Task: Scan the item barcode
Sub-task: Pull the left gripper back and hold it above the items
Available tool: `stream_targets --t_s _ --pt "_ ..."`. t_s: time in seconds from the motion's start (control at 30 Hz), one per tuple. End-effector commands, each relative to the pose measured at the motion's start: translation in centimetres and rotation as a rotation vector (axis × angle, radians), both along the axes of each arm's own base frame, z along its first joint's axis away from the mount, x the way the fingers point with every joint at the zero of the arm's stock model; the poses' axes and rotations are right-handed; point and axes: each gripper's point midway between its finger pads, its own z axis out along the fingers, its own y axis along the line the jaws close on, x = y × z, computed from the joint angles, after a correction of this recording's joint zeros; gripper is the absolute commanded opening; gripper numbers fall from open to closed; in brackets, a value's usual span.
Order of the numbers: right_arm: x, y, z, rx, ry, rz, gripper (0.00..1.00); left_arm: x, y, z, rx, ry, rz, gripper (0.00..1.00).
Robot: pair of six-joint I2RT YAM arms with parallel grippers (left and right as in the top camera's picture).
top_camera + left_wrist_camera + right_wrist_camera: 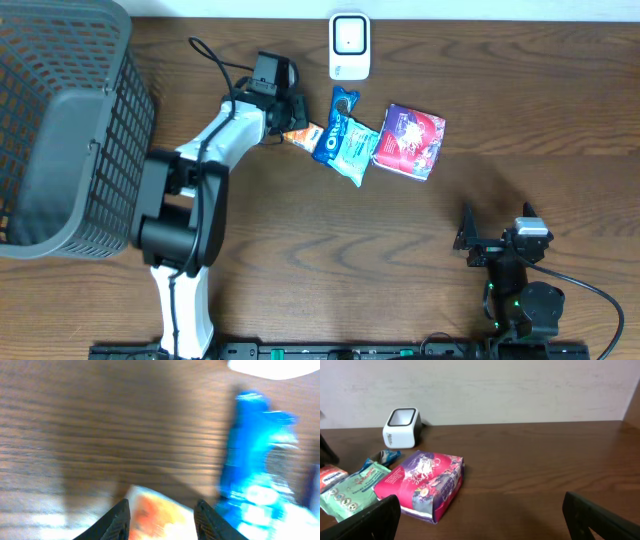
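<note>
Two claws: left claw (161, 506) straddles the orange packet (150, 519), grip unclear; right claw (481, 507) gapes empty near the bench (320, 270) front-right corner.

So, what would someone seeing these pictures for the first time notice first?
Probably the left gripper, reaching across the table with its fingers on either side of a small orange packet. Beside it lie a blue Oreo packet and a pink packet, with the white scanner behind them at the far edge. A big grey basket fills the table's left side.
</note>
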Motion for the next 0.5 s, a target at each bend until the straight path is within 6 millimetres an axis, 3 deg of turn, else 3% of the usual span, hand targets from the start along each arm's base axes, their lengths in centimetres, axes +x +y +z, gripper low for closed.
stream_targets --t_s 0.0,0.2,0.27,0.37,0.47 --pt "0.0 -0.1 -0.1 0.013 0.002 -0.005 0.99 -0.5 -2.3 6.9 -0.138 -0.090 -0.072 0.49" --pt "0.0 -0.1 -0.1 0.013 0.002 -0.005 0.99 -1.3 -0.8 12.7 -0.151 -0.172 -0.051 0.78" --pt "0.0 -0.1 -0.1 0.013 0.002 -0.005 0.99 -2.0 0.4 14.0 -0.149 -0.168 -0.031 0.80" --pt "0.0 -0.1 -0.1 0.013 0.002 -0.005 0.99 -4.0 2.3 14.5 -0.132 -0.104 0.002 0.85" --pt "0.0 -0.1 -0.1 0.013 0.002 -0.005 0.99 -6.0 3.4 13.8 -0.113 -0.015 0.022 0.91"
